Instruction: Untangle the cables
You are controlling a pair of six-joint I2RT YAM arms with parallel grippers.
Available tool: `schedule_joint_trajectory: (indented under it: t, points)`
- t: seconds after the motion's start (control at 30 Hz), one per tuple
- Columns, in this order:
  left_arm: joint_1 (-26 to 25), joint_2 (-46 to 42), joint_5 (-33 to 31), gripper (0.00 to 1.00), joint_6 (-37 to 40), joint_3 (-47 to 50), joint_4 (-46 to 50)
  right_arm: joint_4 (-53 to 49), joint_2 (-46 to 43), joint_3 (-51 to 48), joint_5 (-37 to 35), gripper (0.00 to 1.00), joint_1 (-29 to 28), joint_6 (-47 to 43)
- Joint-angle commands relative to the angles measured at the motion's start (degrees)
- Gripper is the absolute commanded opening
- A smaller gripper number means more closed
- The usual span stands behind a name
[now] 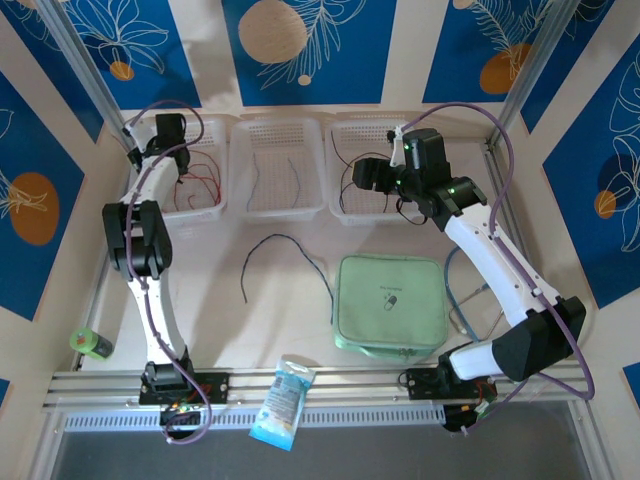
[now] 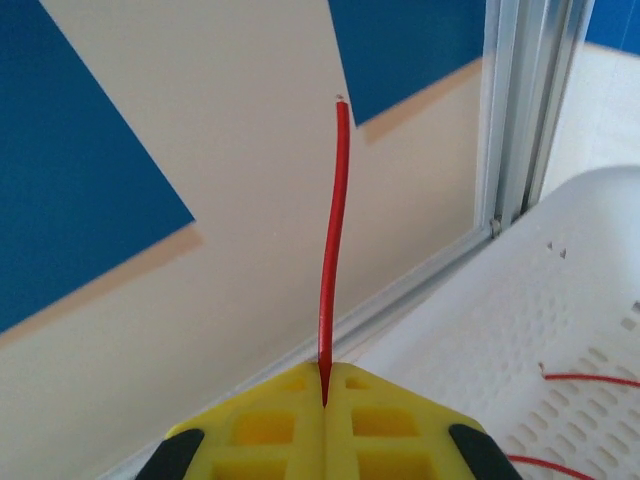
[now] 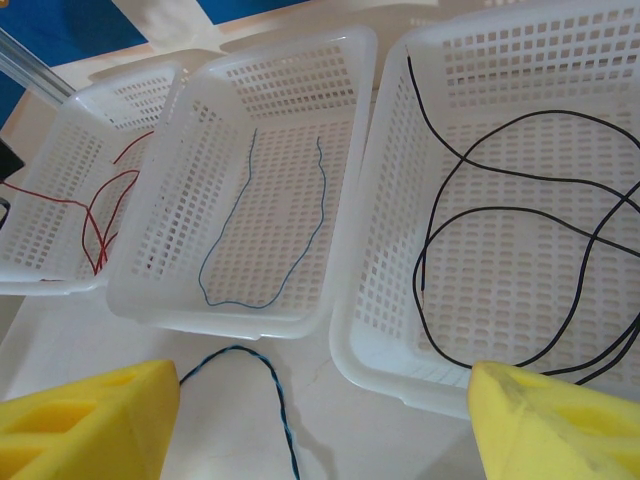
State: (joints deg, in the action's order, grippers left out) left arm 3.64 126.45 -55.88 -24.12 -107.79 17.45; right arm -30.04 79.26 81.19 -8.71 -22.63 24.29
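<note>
Top external showed the table before me, with three white baskets in a row at its far side: the left basket, the middle basket and the right basket. A green pouch lay flat in front of the right basket, and a blue-and-white packet sat at the near edge between my arm bases.

My right gripper hung above the table just before the baskets, its yellow fingers spread wide with nothing between them. My left gripper was up at the far left corner by the left basket, its fingers pressed together on a red cable, which stood up from the pinch toward the wall.

More red cables lay loose in the left basket. A blue-grey cable lay looped in the middle basket. Black cables curved across one another in the right basket. One dark cable lay arched on the table, in front of the middle basket and beside the pouch.
</note>
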Motion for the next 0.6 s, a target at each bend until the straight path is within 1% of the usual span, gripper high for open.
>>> schedule_joint_trajectory:
  t: [0.0,0.1,0.17,0.23,0.3,0.37,0.43,0.47,0.57]
  points:
    - [0.41,3.02,3.76,0.0,-2.81,-1.55,5.82,-0.58,-0.56,1.14,1.33,0.76,0.21,0.16]
    - [0.53,4.65,4.58,0.0,-3.1,-4.16,8.34,-1.02,-0.66,1.29,1.11,0.76,0.18,-0.28]
    - [0.63,5.22,6.81,0.0,-1.64,-5.04,7.95,-1.33,-0.75,1.32,0.93,0.76,0.35,-0.39]
    - [0.75,6.62,9.08,0.0,-0.85,-7.29,9.55,-1.08,-0.88,1.04,0.89,0.76,0.4,-0.23]
    - [0.74,7.64,9.91,0.06,-1.45,-9.38,11.95,-0.75,-0.93,0.8,1.05,0.76,0.4,0.04]
    - [0.76,8.12,11.38,0.2,-2.06,-10.45,13.14,-0.72,-0.72,0.81,1.3,0.76,0.4,0.46]
    - [0.71,8.12,12.61,0.52,-2.59,-10.99,14.1,-0.76,-0.94,0.88,1.41,0.76,0.31,0.34]
    - [0.71,7.82,13.03,0.61,-2.92,-10.9,14.27,-0.81,-1.07,0.9,1.34,0.76,0.31,0.24]
    - [0.34,5.84,15.33,0.82,-1.26,-9.47,12.09,-0.99,-1.82,0.77,0.9,0.76,0.36,-0.1]
